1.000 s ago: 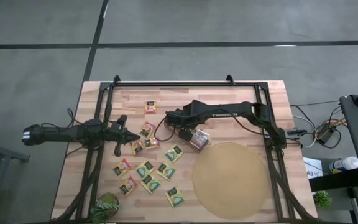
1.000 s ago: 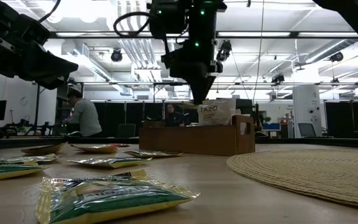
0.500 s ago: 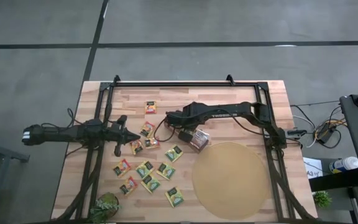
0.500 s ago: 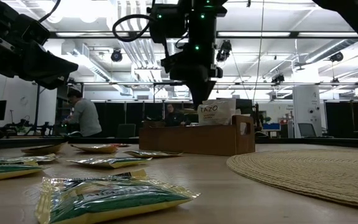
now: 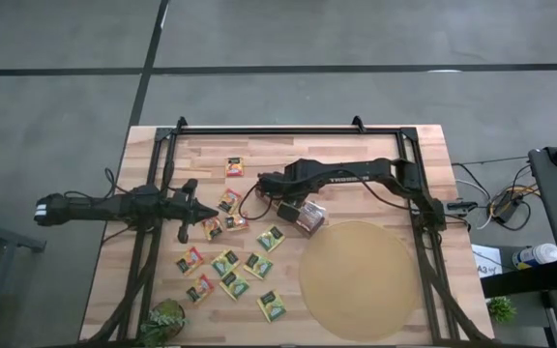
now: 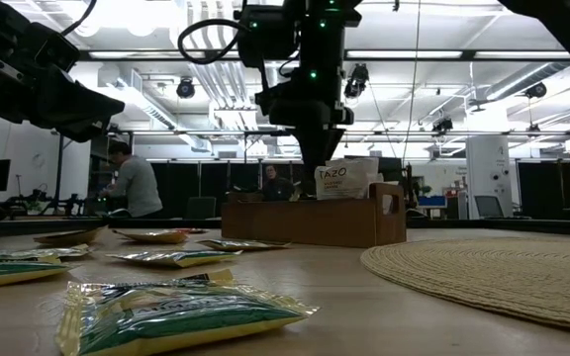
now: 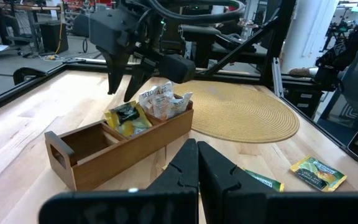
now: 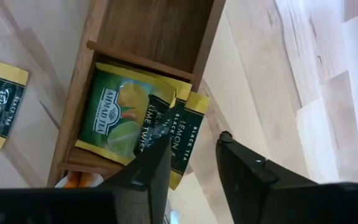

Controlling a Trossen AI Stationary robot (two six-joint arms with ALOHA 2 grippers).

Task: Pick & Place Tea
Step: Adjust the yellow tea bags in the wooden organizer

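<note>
The wooden table (image 5: pixel 356 155) carries the brown box (image 7: pixel 123 155), the round mat (image 5: pixel 359 278) and a scatter of loose sachets (image 5: pixel 230 261) between the arms.

1. Right gripper (image 8: pixel 194 138): it hangs over the box, fingers apart and holding nothing. Over the last second it has only edged slightly along the box.
2. Tea: green-yellow sachets (image 8: pixel 120 115) lie in the middle compartment, directly under the parted fingers. White sachets (image 7: pixel 160 99) fill the end compartment nearest the mat; the other end compartment is bare.
3. I read this as a pick about to start. The next sachet must come from the box.
4. Left gripper (image 7: pixel 191 144): fingers together, waiting raised beside the loose sachets.
</note>
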